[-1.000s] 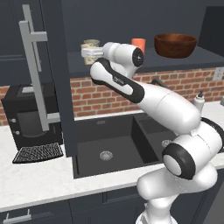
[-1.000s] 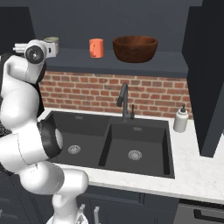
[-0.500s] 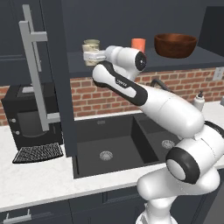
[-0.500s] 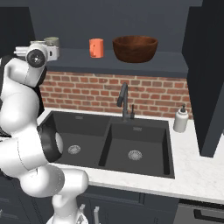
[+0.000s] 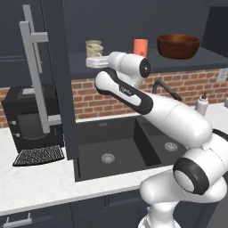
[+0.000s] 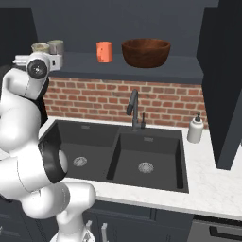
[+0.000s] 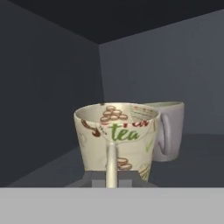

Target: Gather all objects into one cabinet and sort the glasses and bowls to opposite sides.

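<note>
My gripper (image 7: 111,181) is shut on the thin handle of the cream patterned mug (image 7: 116,135), which stands upright at the left end of the dark cabinet shelf (image 5: 196,58). Whether the mug rests on the shelf or hangs just above it I cannot tell. Right behind it sits the grey-green mug (image 7: 170,127). The base views show the cream mug (image 5: 95,50) (image 6: 40,47) at my gripper (image 5: 95,61), and the grey-green mug (image 6: 56,47) beside it. Farther right on the same shelf stand the orange mug (image 5: 140,47) (image 6: 104,51) and the wide brown bowl (image 5: 178,46) (image 6: 146,52).
The open cabinet door (image 5: 62,89) with its long grey bar handle (image 5: 36,75) hangs left of the arm. Below are a double black sink (image 6: 118,151) with a dark faucet (image 6: 133,108), a soap dispenser (image 6: 195,128) and a black coffee machine (image 5: 31,118).
The wrist and elbow have shifted slightly while the cream mug stays at the shelf's left end, still gripped by its handle. The other mugs and the bowl have not moved.
</note>
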Motion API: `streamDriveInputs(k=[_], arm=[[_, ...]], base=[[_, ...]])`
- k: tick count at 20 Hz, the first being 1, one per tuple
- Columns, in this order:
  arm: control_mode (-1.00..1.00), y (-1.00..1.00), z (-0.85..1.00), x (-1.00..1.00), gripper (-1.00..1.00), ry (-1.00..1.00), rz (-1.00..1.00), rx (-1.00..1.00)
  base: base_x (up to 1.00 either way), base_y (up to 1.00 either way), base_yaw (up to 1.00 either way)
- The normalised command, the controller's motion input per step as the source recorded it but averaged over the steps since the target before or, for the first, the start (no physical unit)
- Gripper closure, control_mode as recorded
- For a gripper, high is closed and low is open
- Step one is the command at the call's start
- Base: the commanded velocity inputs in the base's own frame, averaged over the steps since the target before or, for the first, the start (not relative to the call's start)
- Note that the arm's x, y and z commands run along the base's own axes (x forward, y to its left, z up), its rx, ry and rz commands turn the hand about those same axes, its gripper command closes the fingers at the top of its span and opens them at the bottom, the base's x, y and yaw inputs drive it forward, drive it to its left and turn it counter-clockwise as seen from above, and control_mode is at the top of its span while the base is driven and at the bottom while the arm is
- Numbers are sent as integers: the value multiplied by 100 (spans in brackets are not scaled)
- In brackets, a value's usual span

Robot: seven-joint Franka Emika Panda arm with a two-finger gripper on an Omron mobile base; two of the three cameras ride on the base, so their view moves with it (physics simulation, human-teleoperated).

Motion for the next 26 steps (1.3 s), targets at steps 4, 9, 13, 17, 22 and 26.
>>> streamDriveInputs(k=[4, 9, 13, 17, 22, 26], arm=[[-100, 0, -1, -2, 100, 0, 0, 0], [-100, 0, 0, 14, 100, 0, 0, 0], [-100, 0, 0, 32, 100, 0, 0, 0], [-100, 0, 0, 29, 100, 1, 0, 0], [-100, 0, -2, 16, 100, 0, 0, 0], [-100, 0, -6, 9, 100, 0, 0, 0]], base=[[0, 0, 0], [0, 0, 0], [0, 0, 0], [0, 0, 0], [0, 0, 0], [0, 0, 0]])
